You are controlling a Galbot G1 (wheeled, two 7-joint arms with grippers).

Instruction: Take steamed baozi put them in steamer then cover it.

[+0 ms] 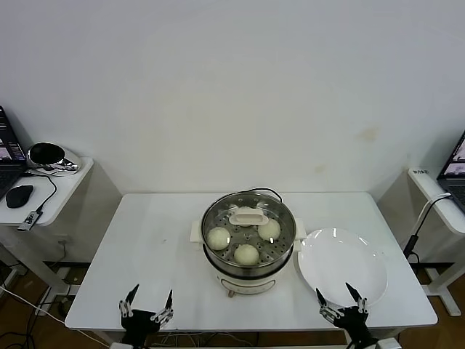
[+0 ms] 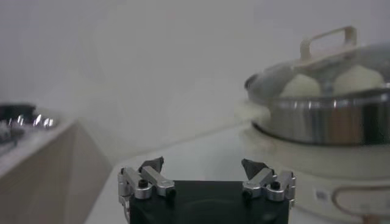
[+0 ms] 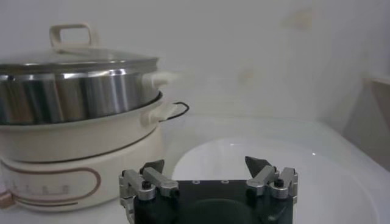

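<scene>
Three baozi (image 1: 246, 254) visible in steamer (image 1: 218, 273), cover (image 1: 248, 217) on; plate (image 1: 341, 265) at 3 o'clock bare. Left gripper (image 1: 148, 299), right gripper (image 1: 340, 296) spread, empty. Task looks done.

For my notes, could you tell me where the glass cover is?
In the head view, the cover sits on the steamer at table centre, left of the white plate.

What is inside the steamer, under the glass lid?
Through the glass lid, three buns can be seen lying on the steamer's perforated floor. The lid's white handle covers the rear part, so I cannot tell whether a fourth bun sits there.
</scene>
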